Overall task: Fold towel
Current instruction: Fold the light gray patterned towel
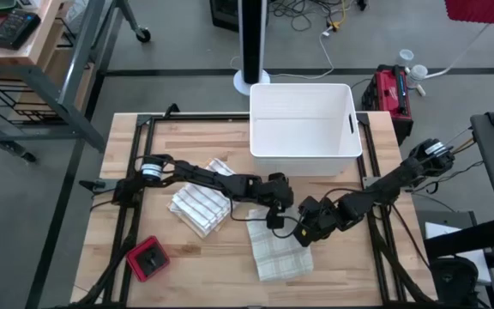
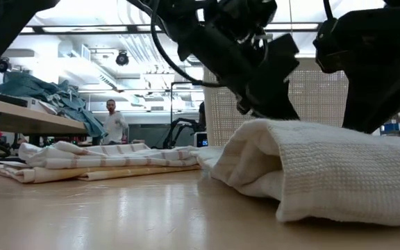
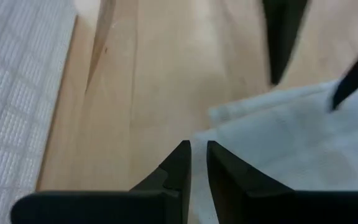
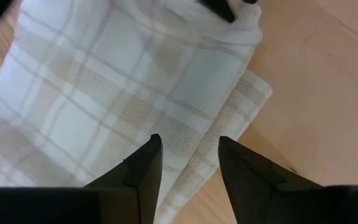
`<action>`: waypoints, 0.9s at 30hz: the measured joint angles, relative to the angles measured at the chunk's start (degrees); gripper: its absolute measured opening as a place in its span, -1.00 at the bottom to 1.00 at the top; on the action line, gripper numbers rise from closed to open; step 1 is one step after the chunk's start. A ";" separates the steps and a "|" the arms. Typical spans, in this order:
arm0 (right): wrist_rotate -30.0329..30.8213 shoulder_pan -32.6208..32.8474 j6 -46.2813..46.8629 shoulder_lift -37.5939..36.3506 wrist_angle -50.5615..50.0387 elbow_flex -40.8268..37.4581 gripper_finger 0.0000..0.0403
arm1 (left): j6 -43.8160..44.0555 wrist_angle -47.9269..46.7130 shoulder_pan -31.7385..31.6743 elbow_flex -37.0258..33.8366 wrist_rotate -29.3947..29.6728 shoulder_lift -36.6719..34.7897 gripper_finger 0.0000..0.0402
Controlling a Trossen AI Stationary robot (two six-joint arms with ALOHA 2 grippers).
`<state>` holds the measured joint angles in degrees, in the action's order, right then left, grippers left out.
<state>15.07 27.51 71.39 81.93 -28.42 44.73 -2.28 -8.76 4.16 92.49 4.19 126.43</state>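
Towel (image 1: 280,249): white, faint tan checked lines, waffle-like weave. Lies on tabletop (image 1: 204,275) near front edge, folded into rough rectangle, set at slight angle. Layers stacked, folded edges visible along one side in right wrist view (image 4: 229,118). In low view, upper layer humps up in rounded roll (image 2: 311,167), not pressed flat. Rear end, toward tabletop centre, bunched and raised. One corner is raised off bare wood at left gripper's fingertips in left wrist view (image 3: 272,137).
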 joint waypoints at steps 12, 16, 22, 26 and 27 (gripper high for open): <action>-3.84 0.00 -0.10 7.83 4.32 -0.02 -0.12 | 1.31 -3.04 1.20 -0.29 -1.26 -0.57 -0.51; -4.33 0.00 -1.50 9.24 7.80 0.02 -0.14 | 0.81 -2.85 1.04 -0.35 0.89 -0.57 -0.48; -3.63 0.00 -1.67 8.97 8.51 0.04 -0.34 | -0.22 -2.09 1.03 -0.37 0.87 -0.57 -0.56; -3.19 0.00 -1.78 8.72 8.92 0.04 -0.54 | -0.39 -2.43 0.99 -0.37 0.93 -0.57 -0.64; -3.09 0.00 -1.92 8.61 9.16 0.04 -0.61 | -0.26 -2.37 0.92 -0.37 1.32 -0.57 -0.66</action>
<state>11.98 27.51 69.47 90.54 -19.27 44.77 -2.54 -11.12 5.08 92.12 5.51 125.86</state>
